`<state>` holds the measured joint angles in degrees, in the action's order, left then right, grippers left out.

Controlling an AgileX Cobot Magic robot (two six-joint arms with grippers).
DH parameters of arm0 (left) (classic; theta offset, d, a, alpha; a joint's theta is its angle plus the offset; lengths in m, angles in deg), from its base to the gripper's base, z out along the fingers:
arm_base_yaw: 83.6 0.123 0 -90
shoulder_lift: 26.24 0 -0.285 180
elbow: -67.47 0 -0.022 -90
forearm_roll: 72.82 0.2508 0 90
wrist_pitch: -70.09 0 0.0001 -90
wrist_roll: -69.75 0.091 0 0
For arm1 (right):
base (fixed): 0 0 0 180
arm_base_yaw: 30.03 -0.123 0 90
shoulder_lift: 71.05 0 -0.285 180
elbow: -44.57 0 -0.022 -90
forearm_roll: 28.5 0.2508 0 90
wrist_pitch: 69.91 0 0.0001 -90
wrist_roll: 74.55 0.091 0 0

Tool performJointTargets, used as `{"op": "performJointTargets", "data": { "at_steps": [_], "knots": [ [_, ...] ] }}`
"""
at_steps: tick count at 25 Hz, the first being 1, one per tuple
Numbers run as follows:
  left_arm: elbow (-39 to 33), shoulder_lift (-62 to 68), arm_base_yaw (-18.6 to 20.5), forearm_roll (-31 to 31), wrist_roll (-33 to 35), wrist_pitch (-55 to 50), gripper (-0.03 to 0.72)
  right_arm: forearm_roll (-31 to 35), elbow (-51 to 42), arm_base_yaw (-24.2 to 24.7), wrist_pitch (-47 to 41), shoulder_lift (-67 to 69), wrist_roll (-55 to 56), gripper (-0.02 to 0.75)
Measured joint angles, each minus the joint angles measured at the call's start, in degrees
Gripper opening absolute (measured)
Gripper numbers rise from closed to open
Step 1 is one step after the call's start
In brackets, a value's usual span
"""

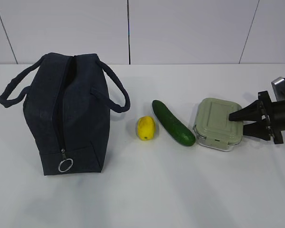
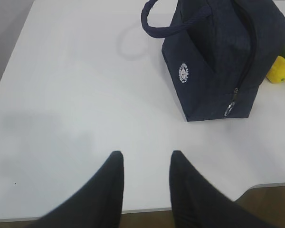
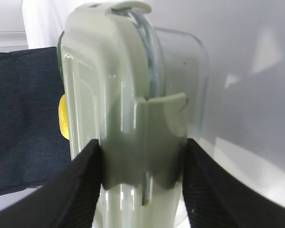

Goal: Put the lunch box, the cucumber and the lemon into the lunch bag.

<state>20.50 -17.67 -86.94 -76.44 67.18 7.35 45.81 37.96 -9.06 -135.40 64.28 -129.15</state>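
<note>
White table (image 1: 147, 199): right end effector (image 3: 141, 185) clamps lunch box (image 1: 217, 123) edge; left end effector (image 2: 146, 164) parted, empty, near table edge.

Across the white table (image 1: 147, 199) we see open room in front of everything. The boxy navy fabric lunch bag (image 1: 66, 118) blocks the left, its zipper open. The small yellow lemon (image 1: 146, 128), long dark green cucumber (image 1: 173, 122) and clear sage-lidded lunch box (image 1: 217, 123) stand in a row, narrow gaps between them.
</note>
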Motion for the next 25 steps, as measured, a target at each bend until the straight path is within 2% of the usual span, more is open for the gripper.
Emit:
{"op": "performJointTargets", "data": {
  "at_steps": [25],
  "knots": [
    [0.0,0.0,0.0,0.0,0.0,0.0,0.234,0.0,0.0,0.0,0.0,0.0,0.1,0.398]
  ]
}}
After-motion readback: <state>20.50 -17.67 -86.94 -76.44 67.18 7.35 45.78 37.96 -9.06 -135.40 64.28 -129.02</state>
